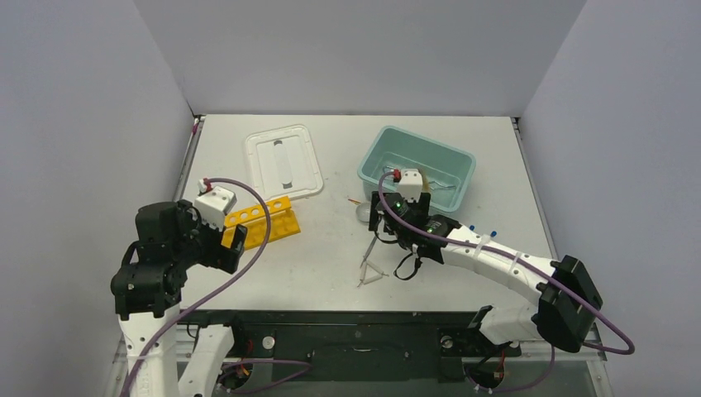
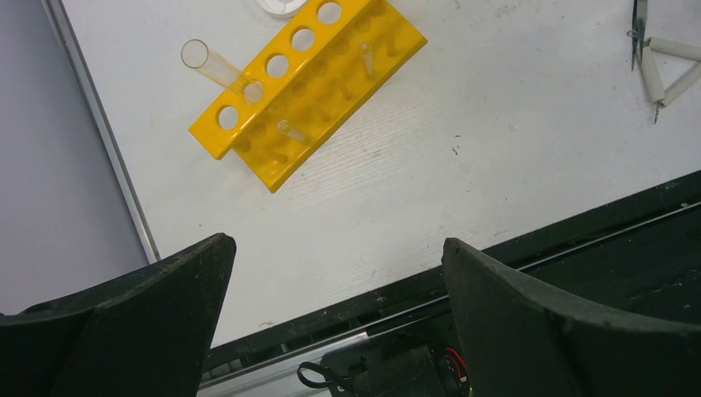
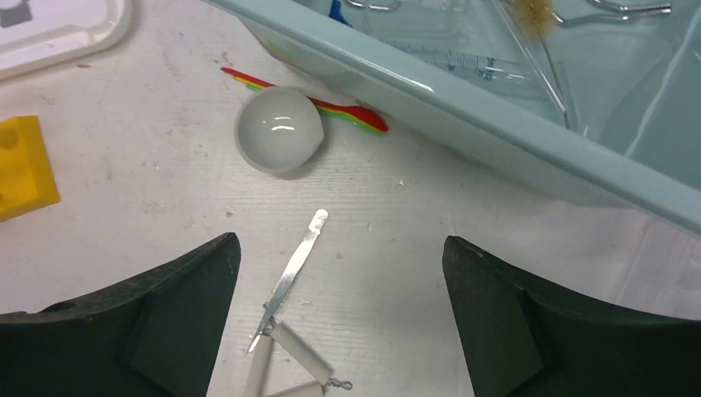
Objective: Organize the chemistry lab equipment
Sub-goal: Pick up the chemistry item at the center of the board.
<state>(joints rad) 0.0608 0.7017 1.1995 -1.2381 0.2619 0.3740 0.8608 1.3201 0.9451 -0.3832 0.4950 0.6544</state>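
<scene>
My right gripper [image 1: 401, 210] [image 3: 339, 244] hangs open and empty over the table, just in front of the teal tub [image 1: 460, 155] [image 3: 463, 112]. Below it lie a flat metal spatula [image 3: 293, 277] [image 1: 369, 248] and the wire triangle [image 3: 285, 364] [image 1: 372, 275]. A round dish [image 3: 278, 131] [image 1: 364, 212] sits ahead by the tub wall, next to a rainbow-coloured stick [image 3: 347, 112]. Inside the tub lie a tan-bristled brush [image 3: 533, 12], a graduated glass tube [image 3: 446, 58] and metal tongs [image 3: 628, 8]. My left gripper [image 1: 221, 240] [image 2: 337, 241] is open and empty near the yellow rack [image 1: 260, 222] [image 2: 322, 78], which holds a glass tube [image 2: 216, 66].
The white lid [image 1: 283, 161] [image 3: 58, 25] lies at the back, left of the tub. Two blue-capped vials [image 1: 482, 229] rest on the table behind my right arm. The table's near edge [image 2: 463, 265] runs under my left gripper. Grey walls close in three sides.
</scene>
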